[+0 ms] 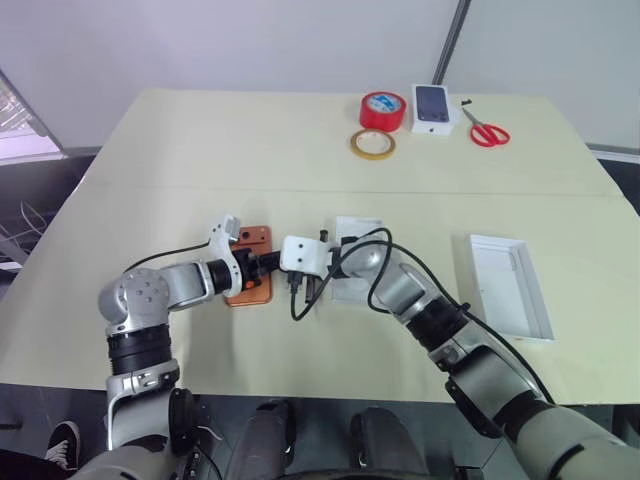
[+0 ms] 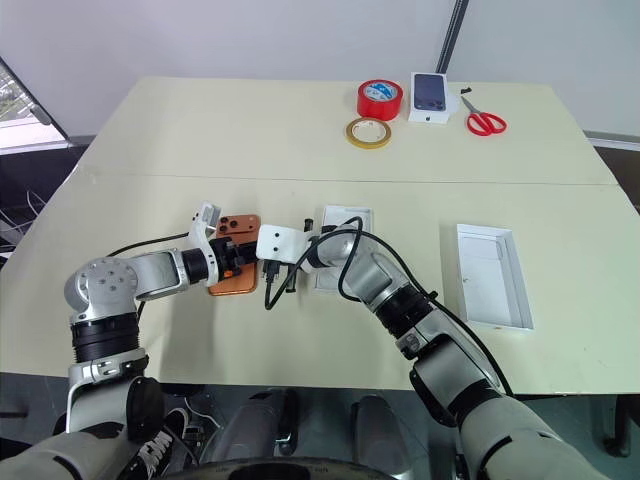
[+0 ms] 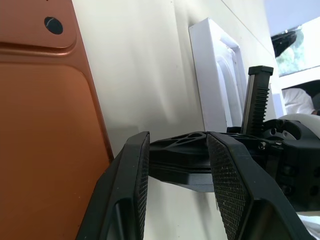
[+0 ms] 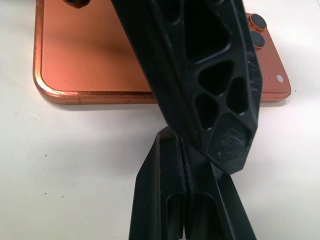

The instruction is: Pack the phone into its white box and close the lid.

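Nothing is packed yet: the phone point(image 1: 251, 265) lies on the desk point(image 1: 200, 150) at the box's point(image 1: 355, 262) nine o'clock, left hand point(image 3: 175, 165) part-open, empty; right hand point(image 4: 182, 185) closed, empty; lid point(image 1: 510, 285) off.

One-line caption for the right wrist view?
Shut right gripper on the table beside the orange phone, left gripper's finger crossing above.

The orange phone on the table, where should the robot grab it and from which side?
The phone lies flat, camera side up, on the table, so I'd pinch it across its two long edges near the middle, coming from above. The left gripper, jaws open, is already beside it; the shut right gripper would likely be in the way.
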Robot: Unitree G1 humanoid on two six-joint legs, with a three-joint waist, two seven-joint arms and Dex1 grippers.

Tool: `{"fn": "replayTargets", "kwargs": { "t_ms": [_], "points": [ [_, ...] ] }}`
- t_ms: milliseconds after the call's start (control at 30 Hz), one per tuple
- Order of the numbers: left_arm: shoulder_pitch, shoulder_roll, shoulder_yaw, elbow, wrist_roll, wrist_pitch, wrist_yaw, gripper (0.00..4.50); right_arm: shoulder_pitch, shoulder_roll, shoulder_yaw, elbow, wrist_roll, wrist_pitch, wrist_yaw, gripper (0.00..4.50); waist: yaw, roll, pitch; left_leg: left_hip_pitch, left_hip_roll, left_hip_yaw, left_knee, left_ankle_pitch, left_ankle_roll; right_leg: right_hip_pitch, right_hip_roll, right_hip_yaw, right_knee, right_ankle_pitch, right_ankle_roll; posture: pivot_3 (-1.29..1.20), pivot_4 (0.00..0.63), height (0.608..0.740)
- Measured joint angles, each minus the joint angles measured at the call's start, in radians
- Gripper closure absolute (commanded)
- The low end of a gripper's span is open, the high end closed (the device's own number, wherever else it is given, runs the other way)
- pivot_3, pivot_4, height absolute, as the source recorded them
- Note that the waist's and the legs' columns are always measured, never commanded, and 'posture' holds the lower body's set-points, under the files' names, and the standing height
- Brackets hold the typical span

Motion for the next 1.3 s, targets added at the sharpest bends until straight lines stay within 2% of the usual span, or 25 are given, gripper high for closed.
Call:
{"fn": "replayTargets", "kwargs": {
  "t_ms": [133,300,567,633,800,900,1033,1300],
  "points": [
    [-0.002,0.079,-0.013,-0.027,-0.001,0.024,-0.007,2.62,0.009,0.0,0.001,-0.013,0.0,0.001,-0.003,4.45,-0.006,0.0,0.0,0.0,0.0,0.0,-0.002,0.0,0.0,-0.001,0.0,0.001,0.0,0.0,0.0,0.0,0.15,0.74],
    [0.02,0.176,0.07,-0.06,0.004,0.079,0.019,2.62,0.015,-0.006,0.0,-0.022,0.0,0.001,-0.003,4.45,-0.007,0.0,0.0,0.0,0.0,0.0,-0.003,0.001,-0.001,-0.002,0.0,0.001,0.0,0.0,0.0,0.0,0.15,0.74],
    [0.102,0.196,0.152,-0.11,-0.004,0.096,-0.002,2.62,0.015,-0.007,0.0,-0.019,-0.008,-0.009,-0.004,4.45,-0.007,0.0,0.0,0.0,0.0,0.0,-0.003,-0.001,-0.004,-0.002,0.0,0.001,0.0,0.0,0.0,0.0,0.15,0.74],
    [0.115,0.201,0.154,-0.113,-0.004,0.087,-0.015,2.62,0.015,-0.006,0.001,-0.019,-0.009,-0.01,-0.003,4.45,-0.007,0.0,0.0,0.0,0.0,0.0,-0.003,-0.001,-0.004,-0.002,0.0,0.001,0.0,0.0,0.0,0.0,0.15,0.74],
    [0.171,0.301,0.1,-0.113,0.013,0.046,-0.071,2.62,0.014,-0.008,0.001,-0.018,-0.013,-0.016,0.001,4.45,-0.008,0.0,0.0,0.0,0.0,0.0,-0.004,-0.001,-0.004,-0.003,-0.001,0.002,0.0,0.0,-0.001,0.0,0.15,0.74],
    [0.178,0.316,0.087,-0.108,0.019,0.026,-0.093,2.62,0.015,-0.008,0.002,-0.017,-0.019,-0.025,0.002,4.45,-0.009,0.0,0.0,0.0,0.0,0.0,-0.005,-0.001,-0.004,-0.003,-0.001,0.002,0.0,0.0,-0.002,0.0,0.15,0.74],
    [0.168,0.292,0.091,-0.091,0.018,0.023,-0.097,2.62,0.015,-0.008,-0.002,-0.013,-0.02,-0.03,0.004,4.45,-0.006,0.001,0.0,0.0,0.0,0.0,-0.006,-0.001,-0.004,-0.003,-0.001,0.002,0.0,-0.001,-0.002,0.0,0.15,0.74],
    [0.097,0.134,0.101,0.01,0.022,-0.043,-0.085,2.62,0.015,-0.006,-0.012,-0.009,-0.022,-0.018,0.009,4.45,0.004,0.001,-0.002,0.0,0.0,0.0,-0.005,-0.001,-0.004,-0.002,-0.002,0.001,-0.001,0.0,-0.002,0.0,0.15,0.74]
  ]
}}
